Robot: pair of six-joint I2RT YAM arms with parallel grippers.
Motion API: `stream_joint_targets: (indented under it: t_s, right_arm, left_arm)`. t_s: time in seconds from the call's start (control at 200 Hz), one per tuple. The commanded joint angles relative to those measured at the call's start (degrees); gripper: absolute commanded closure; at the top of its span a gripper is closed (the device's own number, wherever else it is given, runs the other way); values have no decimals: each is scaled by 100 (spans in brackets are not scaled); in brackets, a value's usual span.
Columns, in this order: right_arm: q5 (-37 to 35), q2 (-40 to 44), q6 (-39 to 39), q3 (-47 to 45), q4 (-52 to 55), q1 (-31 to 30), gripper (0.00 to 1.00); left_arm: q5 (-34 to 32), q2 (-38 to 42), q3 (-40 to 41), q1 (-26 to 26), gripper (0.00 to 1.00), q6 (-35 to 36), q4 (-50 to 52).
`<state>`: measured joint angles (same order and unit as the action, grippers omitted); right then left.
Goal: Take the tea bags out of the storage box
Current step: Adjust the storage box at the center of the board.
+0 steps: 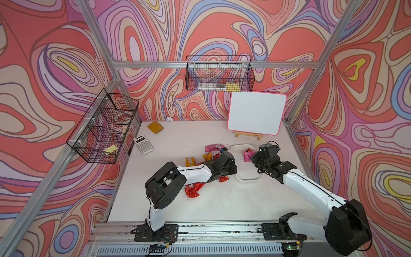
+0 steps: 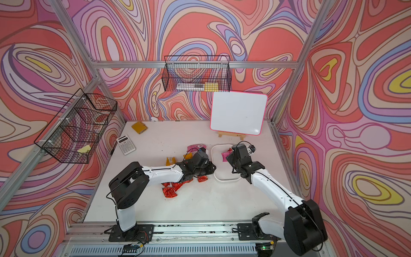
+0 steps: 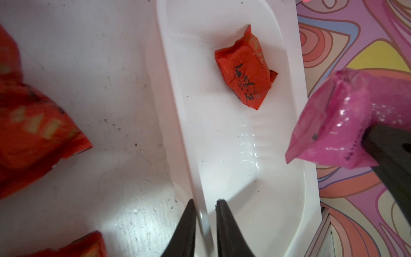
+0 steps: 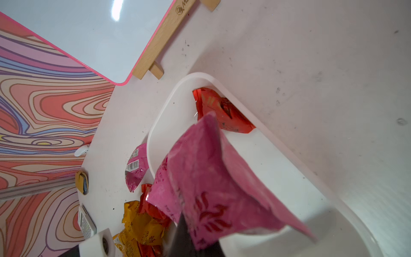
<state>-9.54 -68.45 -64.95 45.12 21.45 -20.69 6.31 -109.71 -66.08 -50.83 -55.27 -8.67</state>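
The white storage box [image 1: 249,179] [image 3: 178,133] lies right of centre on the table. One red tea bag [image 3: 243,75] [image 4: 222,111] rests inside it. My right gripper [image 4: 195,233] is shut on a pink tea bag [image 4: 211,178] [image 1: 247,154] and holds it raised over the box. My left gripper [image 3: 205,201] straddles the box's left rim, one finger outside and one inside, part open. Left of the box, loose on the table, lie red tea bags [image 1: 192,190], two yellow ones [image 1: 190,161] and a pink one [image 1: 213,147].
A pink-edged whiteboard [image 1: 256,115] on a wooden stand is behind the box. A calculator [image 1: 143,144] and a mustard-yellow pad [image 1: 155,127] lie at the back left. Black wire baskets hang on the left wall [image 1: 104,126] and the back wall [image 1: 219,73].
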Motion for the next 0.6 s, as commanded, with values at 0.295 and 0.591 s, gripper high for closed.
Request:
stream_joint_targets:
  t_s: [0.295, 0.591]
  right_arm:
    - [204, 96, 1201, 489, 471, 21, 100]
    - [1275, -829, 2433, 1455, 399, -94, 100]
  left_arm:
    - [-174, 329, 150, -56, 57, 119, -120]
    - [-2102, 2440, 1632, -44, 50, -305, -460]
